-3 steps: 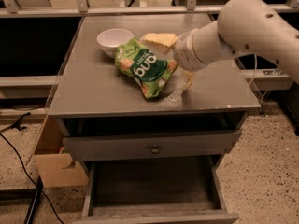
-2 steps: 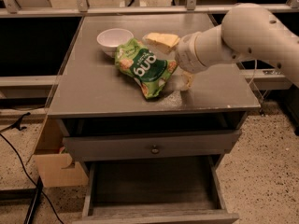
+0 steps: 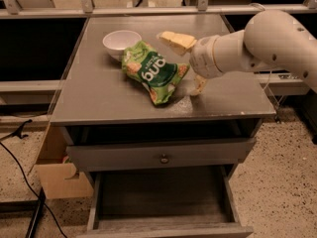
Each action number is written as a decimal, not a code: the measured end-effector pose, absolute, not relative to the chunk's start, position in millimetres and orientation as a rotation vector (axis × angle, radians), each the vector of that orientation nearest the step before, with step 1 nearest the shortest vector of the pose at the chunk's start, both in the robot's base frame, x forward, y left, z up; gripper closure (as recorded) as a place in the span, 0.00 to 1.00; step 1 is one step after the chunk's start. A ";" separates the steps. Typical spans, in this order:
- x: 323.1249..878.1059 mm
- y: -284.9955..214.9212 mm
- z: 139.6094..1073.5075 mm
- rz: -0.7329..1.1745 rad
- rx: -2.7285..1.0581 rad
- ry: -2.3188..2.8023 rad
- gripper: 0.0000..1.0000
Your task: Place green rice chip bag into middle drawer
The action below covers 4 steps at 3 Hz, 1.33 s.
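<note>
The green rice chip bag (image 3: 152, 72) lies flat on the grey cabinet top (image 3: 99, 93), just right of a white bowl (image 3: 121, 42). My gripper (image 3: 198, 86) hangs from the white arm that comes in from the right. It is low over the top, just right of the bag's right edge, and holds nothing that I can see. The middle drawer (image 3: 161, 195) is pulled out below, with its grey floor bare.
A yellow finger of my gripper is behind the bag, next to my wrist. A closed drawer front with a round knob (image 3: 163, 158) sits above the open drawer. A cardboard box (image 3: 57, 175) and black cables lie on the floor to the left.
My arm has shifted slightly to the right, away from the bag. The bag, the bowl and the drawer have not moved.
</note>
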State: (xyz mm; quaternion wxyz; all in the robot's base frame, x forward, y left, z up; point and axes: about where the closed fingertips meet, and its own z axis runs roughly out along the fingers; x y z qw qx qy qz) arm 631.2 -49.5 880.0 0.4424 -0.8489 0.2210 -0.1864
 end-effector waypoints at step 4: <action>626.0 -54.6 895.3 -0.449 -1.916 0.552 0.00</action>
